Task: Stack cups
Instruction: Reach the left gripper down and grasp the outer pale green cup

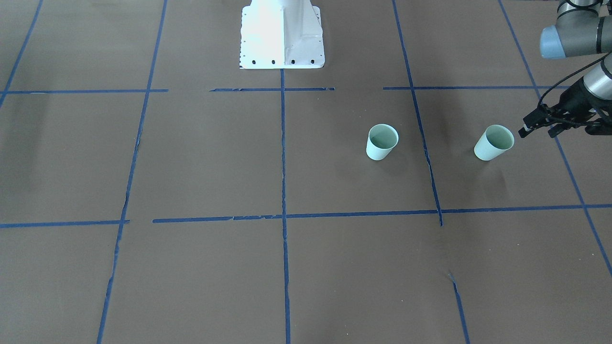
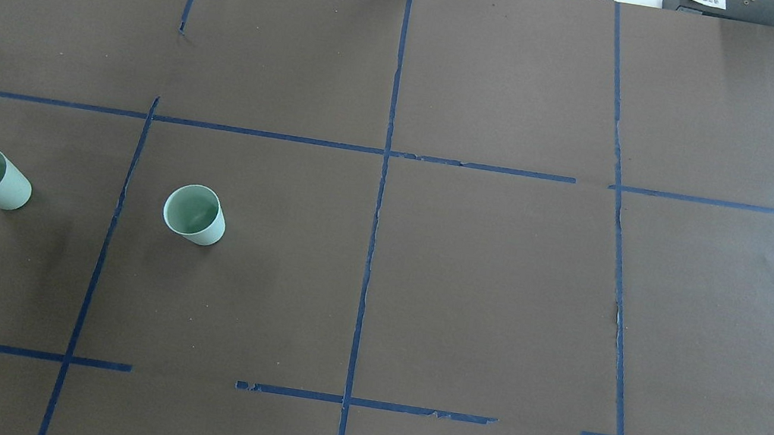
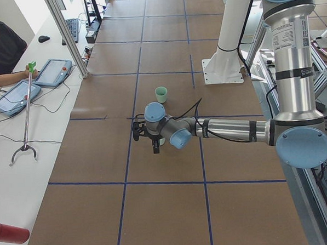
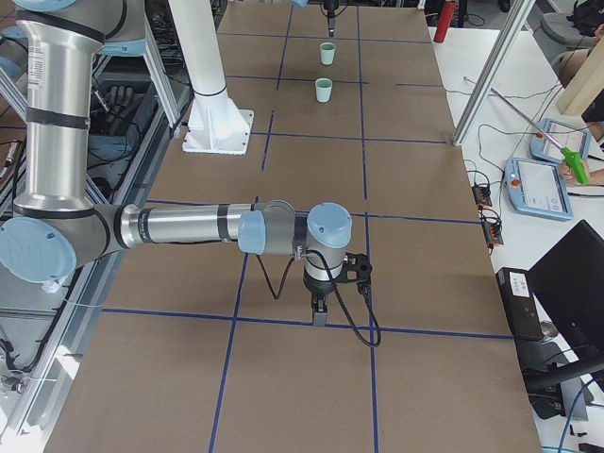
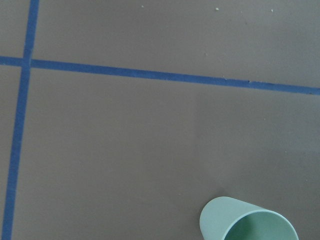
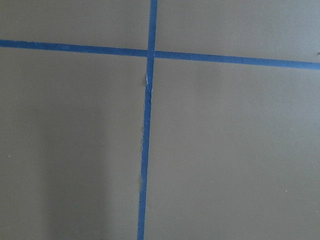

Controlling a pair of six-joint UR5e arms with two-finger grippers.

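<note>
Outer cup [image 1: 494,142], on the counter's left side, sits just beside the left gripper [image 1: 538,130], jaws seemingly spread; straddle its wall squarely. The right gripper [image 4: 321,316] is spread.

Robotics lab: tape-gridded table [image 2: 497,303], teach pendants [image 3: 54,72]
</note>
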